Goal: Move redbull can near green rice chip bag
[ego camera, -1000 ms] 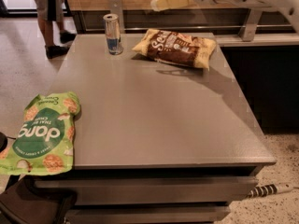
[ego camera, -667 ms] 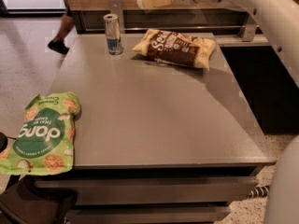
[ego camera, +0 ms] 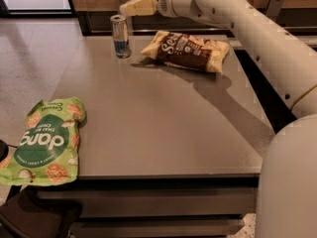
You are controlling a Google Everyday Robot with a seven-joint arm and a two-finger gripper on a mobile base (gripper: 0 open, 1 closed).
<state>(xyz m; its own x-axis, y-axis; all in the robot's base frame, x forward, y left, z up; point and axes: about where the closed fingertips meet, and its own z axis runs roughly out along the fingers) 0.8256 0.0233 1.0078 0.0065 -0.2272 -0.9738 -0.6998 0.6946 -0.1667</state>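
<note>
The redbull can point(ego camera: 120, 35) stands upright at the far left corner of the grey table point(ego camera: 158, 118). The green rice chip bag point(ego camera: 46, 144) lies flat at the table's near left edge, partly hanging over it. My gripper point(ego camera: 130, 8) reaches in from the upper right, level with the can's top and just right of it, well above the table. It holds nothing that I can see.
A yellow and brown chip bag point(ego camera: 187, 50) lies at the far middle of the table, right of the can. My arm point(ego camera: 257, 38) crosses the table's right side. A dark object point(ego camera: 29, 217) sits on the floor below the near left corner.
My gripper has moved left and down toward the can. The arm now fills more of the right side. A person's legs at the far left have left the view.
</note>
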